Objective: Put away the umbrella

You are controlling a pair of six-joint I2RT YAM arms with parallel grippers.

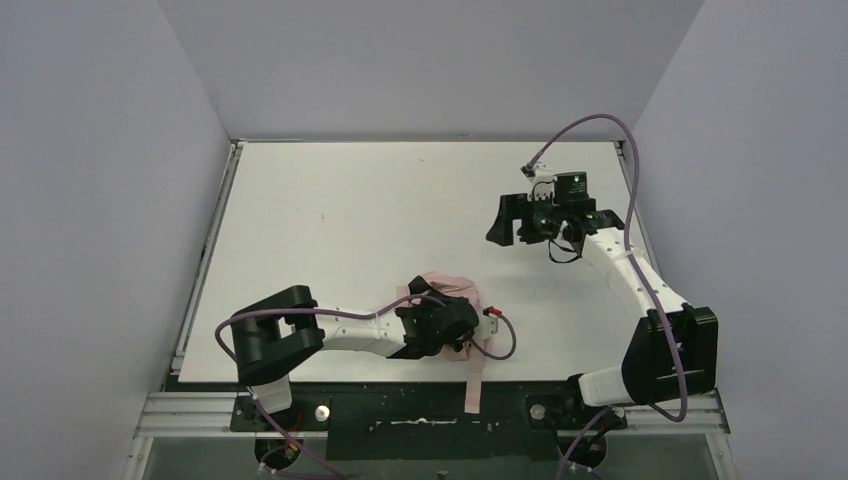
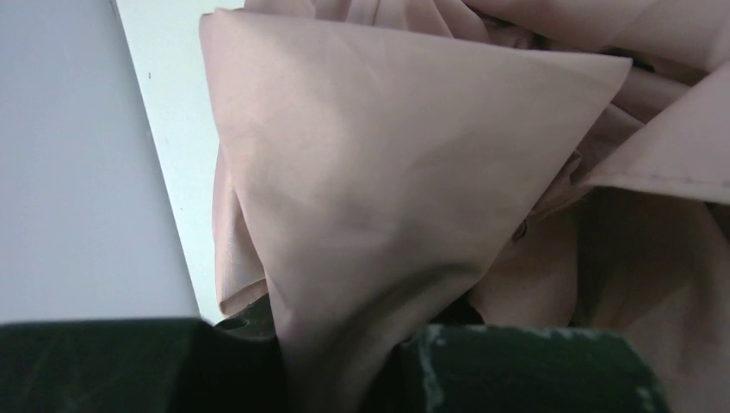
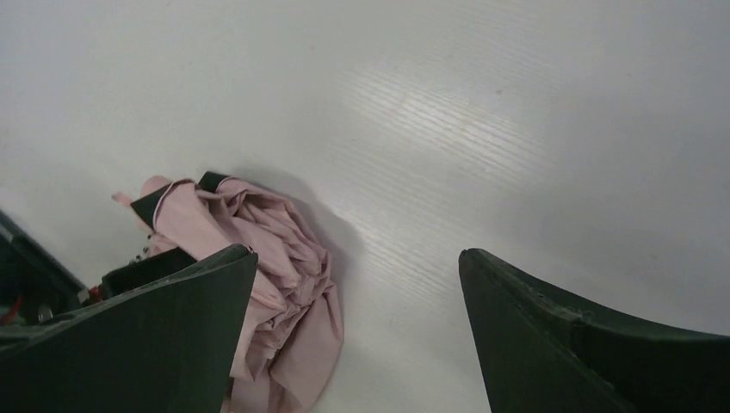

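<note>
The umbrella (image 1: 447,283) lies crumpled near the table's front edge, a bundle of pale pink fabric with its pink strap (image 1: 472,385) trailing over the edge. My left gripper (image 1: 452,322) sits right on it. In the left wrist view a fold of the umbrella's fabric (image 2: 370,189) runs down between the two dark fingers (image 2: 534,370), and the left gripper (image 2: 344,374) is shut on it. My right gripper (image 1: 513,230) hovers far off at the back right, open and holding nothing. In the right wrist view the right gripper (image 3: 355,252) frames bare table, with the umbrella (image 3: 275,258) at lower left.
The white table (image 1: 380,210) is walled in by grey panels on the left, back and right. A metal rail (image 1: 400,410) runs along its near edge, where both arm bases are bolted. Purple cables loop off each arm.
</note>
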